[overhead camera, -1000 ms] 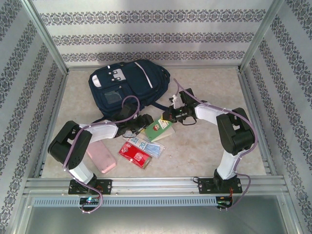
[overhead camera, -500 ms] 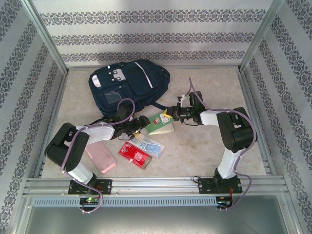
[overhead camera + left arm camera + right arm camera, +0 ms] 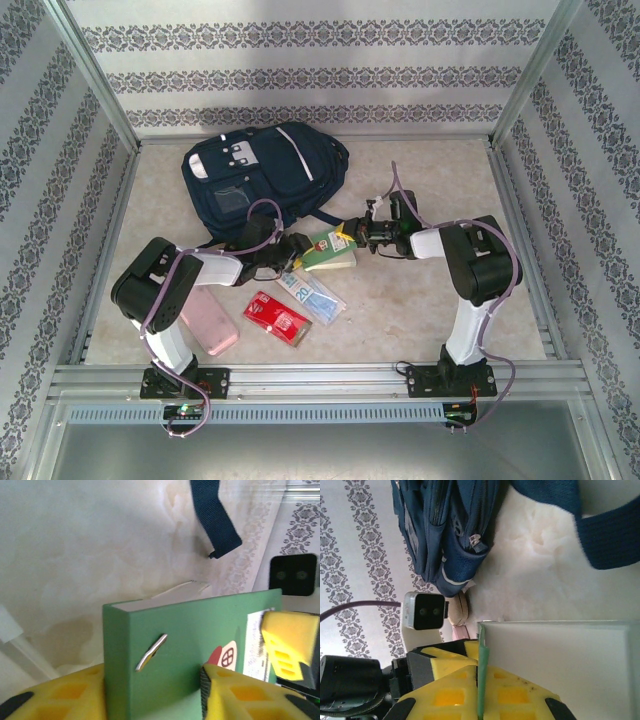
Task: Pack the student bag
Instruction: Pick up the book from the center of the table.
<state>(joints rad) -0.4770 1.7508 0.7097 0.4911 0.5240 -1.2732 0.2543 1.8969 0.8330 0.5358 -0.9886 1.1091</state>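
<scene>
Bag spot: the student bag [image 3: 262, 172] lies flat on the table [image 3: 420, 300], at 11 o'clock from the green book [image 3: 330, 250].
Left arm: the left gripper [image 3: 290, 255] has its jaws around the book's corner. I cannot tell if it squeezes.
Right arm: the right gripper [image 3: 350, 236] is clamped on the book's cover at 3 o'clock.
Bag feel: probably soft, floppy and light.
Best hold: I think its top edge, so the mouth opens.
</scene>
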